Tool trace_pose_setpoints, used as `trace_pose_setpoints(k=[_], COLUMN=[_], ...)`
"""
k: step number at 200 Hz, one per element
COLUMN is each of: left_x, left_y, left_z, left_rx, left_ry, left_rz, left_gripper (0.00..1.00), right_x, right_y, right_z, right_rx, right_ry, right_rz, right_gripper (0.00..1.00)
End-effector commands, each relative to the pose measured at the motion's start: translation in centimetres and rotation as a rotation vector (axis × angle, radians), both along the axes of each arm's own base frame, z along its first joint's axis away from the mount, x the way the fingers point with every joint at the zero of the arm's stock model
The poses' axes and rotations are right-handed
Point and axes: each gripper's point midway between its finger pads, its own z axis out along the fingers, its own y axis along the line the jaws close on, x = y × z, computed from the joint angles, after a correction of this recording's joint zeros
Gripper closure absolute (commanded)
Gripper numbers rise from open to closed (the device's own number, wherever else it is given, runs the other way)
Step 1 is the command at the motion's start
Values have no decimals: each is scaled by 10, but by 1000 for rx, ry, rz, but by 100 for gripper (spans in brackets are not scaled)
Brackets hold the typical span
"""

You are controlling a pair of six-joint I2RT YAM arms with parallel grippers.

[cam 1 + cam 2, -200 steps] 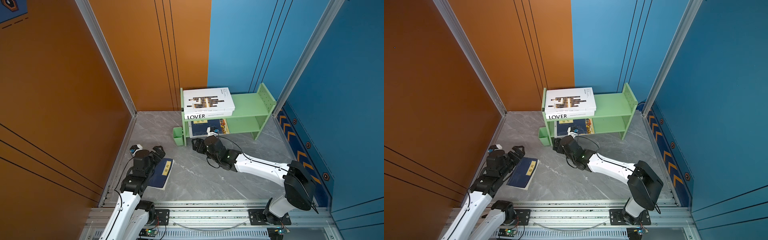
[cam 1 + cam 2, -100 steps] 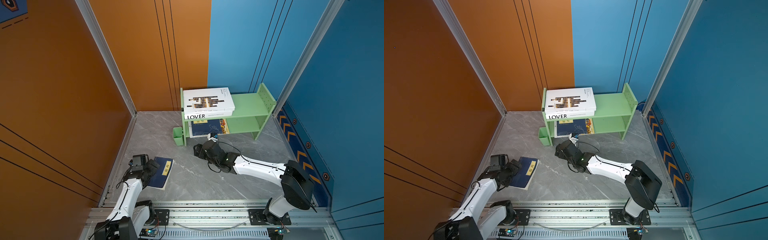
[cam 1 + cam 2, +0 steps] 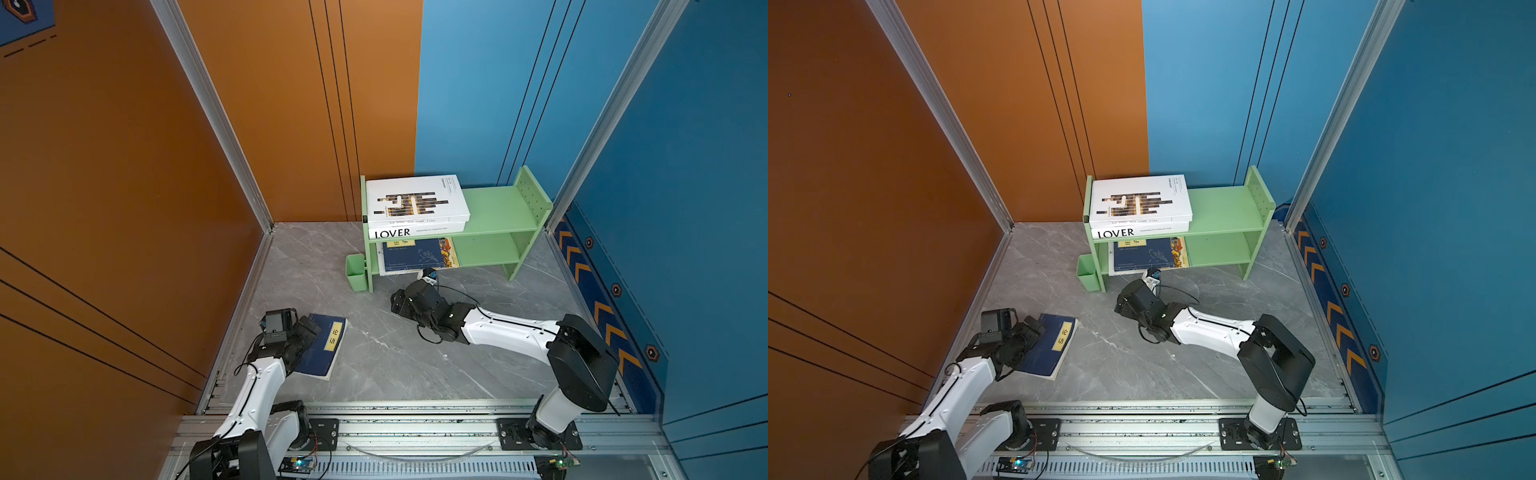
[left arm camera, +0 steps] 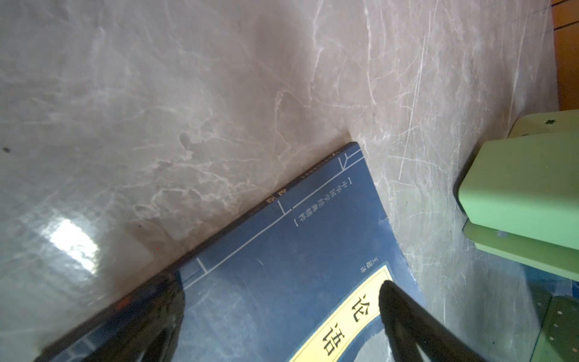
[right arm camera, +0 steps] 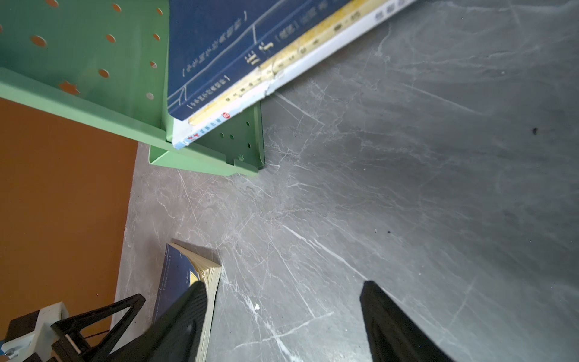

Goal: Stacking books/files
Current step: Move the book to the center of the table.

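Observation:
A navy book with a yellow label (image 3: 326,349) (image 3: 1050,349) lies flat on the floor near the orange wall. My left gripper (image 3: 307,328) (image 4: 282,294) hangs open low over its cover (image 4: 282,250), one finger at the spine edge, the other over the label. On the green shelf's top board, the white book with brown-black bars (image 3: 415,199) lies on the thick "LOVER" book (image 3: 415,230). On the lower board another navy book (image 3: 411,253) (image 5: 219,40) tops a yellow picture book (image 3: 451,253) and a pale book (image 5: 313,53). My right gripper (image 3: 399,301) (image 5: 285,288) is open over bare floor.
The green two-tier shelf (image 3: 498,208) stands against the back wall, with a small green cup (image 3: 356,272) hooked on its left end. Orange wall panels close the left side, blue ones the right. The arms' rail (image 3: 415,419) runs along the front edge.
My left arm has dropped from a raised pose down to the floor book. My right gripper has drawn back a little from the shelf's lower board.

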Motion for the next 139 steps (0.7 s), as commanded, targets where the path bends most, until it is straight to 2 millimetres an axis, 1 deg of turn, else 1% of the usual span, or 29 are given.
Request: trace_pose_setpoints(k=[1,33,56,71,99,122,139], left_x=[-22,-16,-11,-9,-13,-19,-16], left_y=[9,16,21,25,31,43,44], left_z=[-19,-23,-20,-18,-19,-14,-12], left_rx=[50,86,119,140,183,253,254], left_ry=[134,174,167,165,200,233,212], left_rz=[-22,-38,-49,-49,-49,-28,-24], left_gripper=[2,2,2,2,2,2,2], right_x=[-2,-2,-3,-4,-4,-4,-5], right_y=[-1,-1,0,0,3,6,9], right_z=[-8,-8,-5,-6,-8,-10,-10], right_rx=[-9,-8,-10,-16,-18,-25,-30], right_ry=[31,27,19,21,27,34,35], right_rz=[1,8,22,25,28,35,44], right_gripper=[21,20,20,20,20,20,20])
